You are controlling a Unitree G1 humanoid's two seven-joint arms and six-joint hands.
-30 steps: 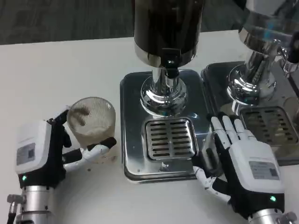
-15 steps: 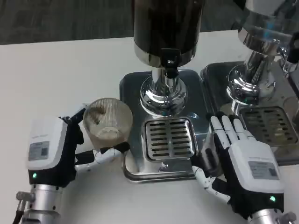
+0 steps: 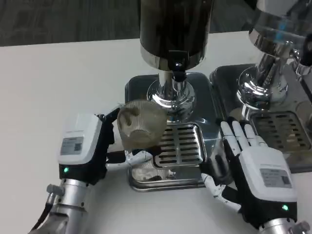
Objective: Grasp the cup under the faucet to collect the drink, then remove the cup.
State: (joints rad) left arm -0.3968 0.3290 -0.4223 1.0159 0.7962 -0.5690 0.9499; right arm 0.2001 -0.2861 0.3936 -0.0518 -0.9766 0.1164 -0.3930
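Note:
My left hand [image 3: 90,148] holds a clear ribbed cup [image 3: 140,124] above the left part of the drip grate [image 3: 180,144]. The cup is tilted and sits a little left of and below the black faucet [image 3: 178,69] of the dark drink dispenser [image 3: 174,29]. My right hand [image 3: 253,165] rests with fingers spread on the right edge of the steel tray [image 3: 139,92], holding nothing.
A second chrome dispenser [image 3: 273,44] stands at the right on its own steel tray and grate [image 3: 285,129]. White table [image 3: 58,83] stretches to the left and front.
My left hand has carried the cup to the right, from the bare table onto the tray's left side over the grate. The right hand has stayed put.

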